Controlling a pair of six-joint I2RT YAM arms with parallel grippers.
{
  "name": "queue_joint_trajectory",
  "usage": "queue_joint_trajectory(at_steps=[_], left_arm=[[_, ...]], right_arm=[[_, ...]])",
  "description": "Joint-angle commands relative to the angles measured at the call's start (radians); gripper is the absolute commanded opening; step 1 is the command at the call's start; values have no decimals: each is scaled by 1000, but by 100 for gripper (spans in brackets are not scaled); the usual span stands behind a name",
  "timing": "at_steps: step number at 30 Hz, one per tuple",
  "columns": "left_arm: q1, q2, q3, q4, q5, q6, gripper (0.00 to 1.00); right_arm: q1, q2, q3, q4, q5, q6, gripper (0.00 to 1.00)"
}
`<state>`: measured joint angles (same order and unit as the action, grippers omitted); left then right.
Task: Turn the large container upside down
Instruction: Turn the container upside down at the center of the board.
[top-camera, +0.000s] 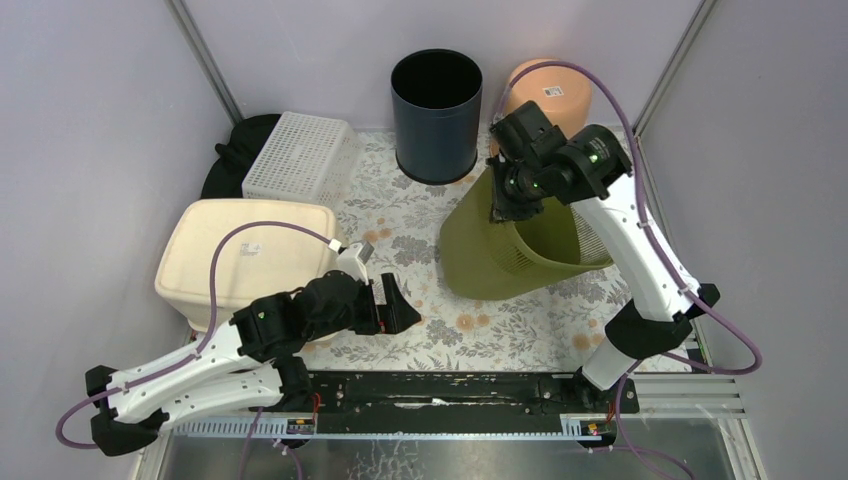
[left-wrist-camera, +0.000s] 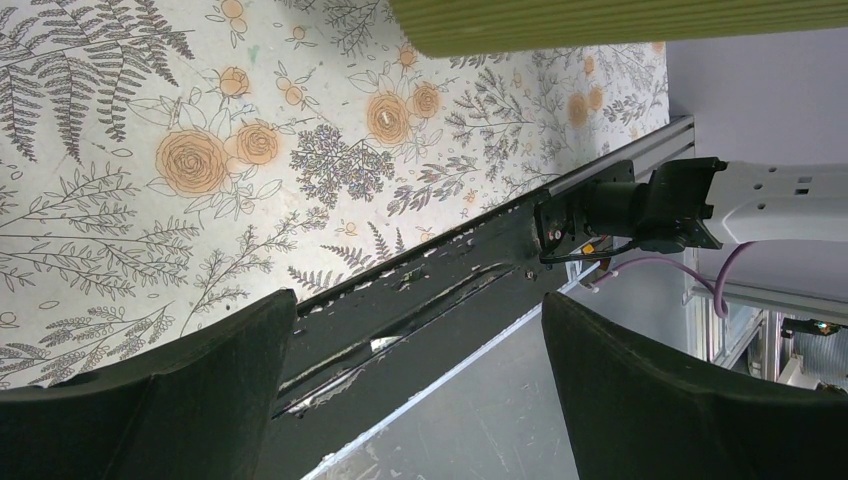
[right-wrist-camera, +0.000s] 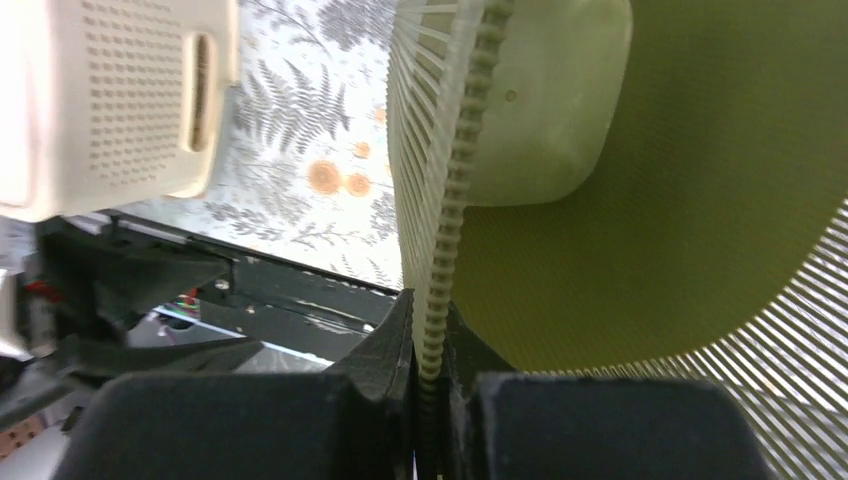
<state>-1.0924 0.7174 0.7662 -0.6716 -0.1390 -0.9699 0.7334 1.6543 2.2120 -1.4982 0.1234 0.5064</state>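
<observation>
Rim of tilted olive basket (top-camera: 480, 255) sits clamped between right jaws.

Pale lilac walls (top-camera: 80, 120) enclose an evenly lit tabletop (top-camera: 450, 340) with a floral pattern.

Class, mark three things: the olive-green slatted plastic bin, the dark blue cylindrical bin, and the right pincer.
olive-green slatted plastic bin (top-camera: 478, 255), top view, its outer side wall.
dark blue cylindrical bin (top-camera: 436, 140), top view, its front wall.
right pincer (right-wrist-camera: 430, 335), right wrist view, between fingertips clamping the bin's rim.
</observation>
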Motion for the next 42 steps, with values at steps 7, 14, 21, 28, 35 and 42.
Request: queue_joint_trajectory(at_steps=[7, 14, 21, 28, 35, 42], left_arm=[[-2, 8, 14, 21, -3, -4, 100], [-3, 15, 16, 18, -6, -4, 100], [-1, 24, 34, 13, -6, -3, 100], [-2, -6, 57, 0, -14, -9, 100], [-2, -7, 99, -32, -30, -6, 100], [-2, -19, 98, -36, -33, -15, 100]], right_arm=[[6, -86, 127, 221, -172, 56, 0], [-1, -168, -4, 499, -278, 109, 0], [-182, -298, -253, 784, -463, 233, 0], [-419, -469, -760, 1336, -756, 535, 0], [-520, -542, -1161, 1923, -885, 837, 0], [-540, -592, -1346, 2117, -875, 889, 0]])
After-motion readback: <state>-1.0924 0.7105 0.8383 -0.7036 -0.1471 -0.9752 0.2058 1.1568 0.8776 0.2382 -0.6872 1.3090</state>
